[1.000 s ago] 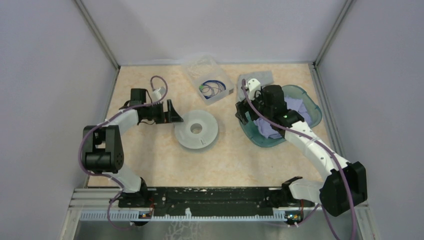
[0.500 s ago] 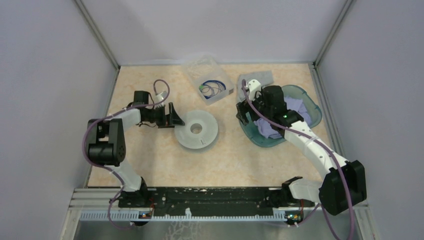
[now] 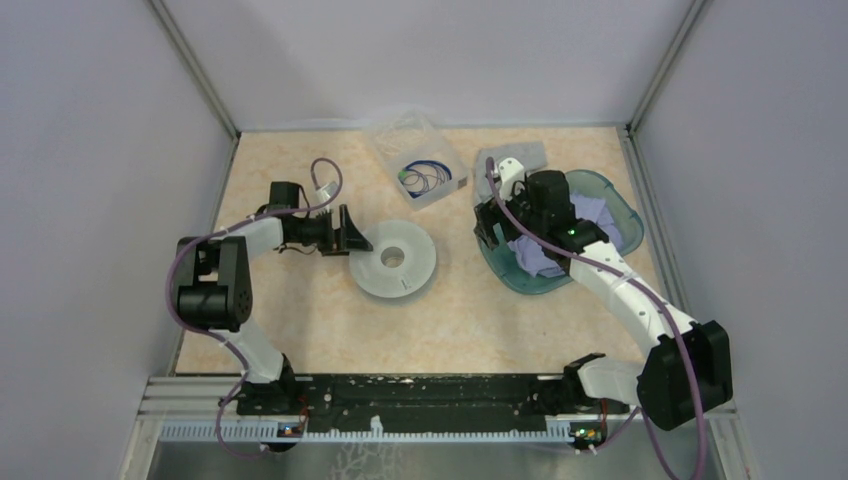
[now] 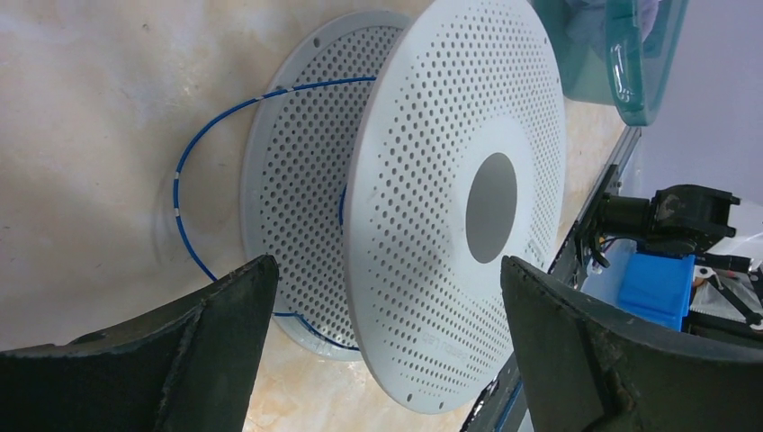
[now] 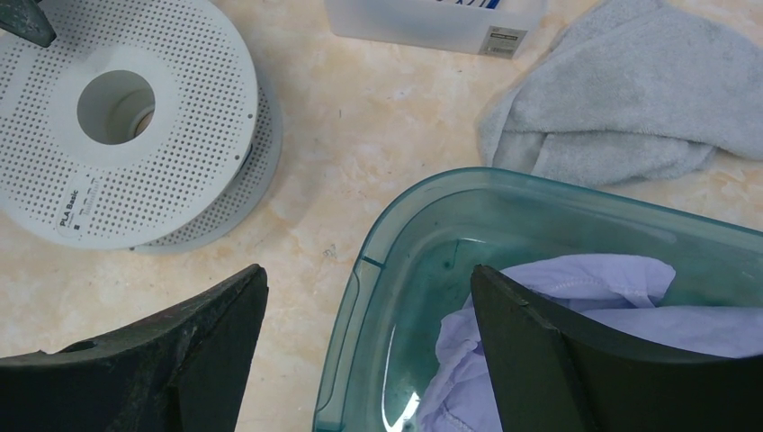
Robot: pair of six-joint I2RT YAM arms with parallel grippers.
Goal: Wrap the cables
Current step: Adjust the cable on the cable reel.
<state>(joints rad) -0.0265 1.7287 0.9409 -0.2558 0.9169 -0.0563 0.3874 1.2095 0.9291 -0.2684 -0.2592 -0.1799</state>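
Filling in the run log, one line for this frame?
left gripper: open, at spool rim | right gripper: open, over teal bin edge | held: nothing

Table (image 3: 300, 300) with spool (image 3: 393, 258), tub (image 5: 432, 261), box (image 3: 400, 135), towel (image 5: 630, 90)

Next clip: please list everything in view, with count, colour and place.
spool: one, pale grey, perforated, table centre
blue wire: one, looped loosely beside the spool's lower flange
clear box: one, at the back
wire coil: one, blue, inside the box
bin: one, teal, right side
cloth: one, lilac, in the bin
towel: one, grey, behind the bin
table: beige
left gripper: open, at the spool's left edge
right gripper: open, over the bin's left rim
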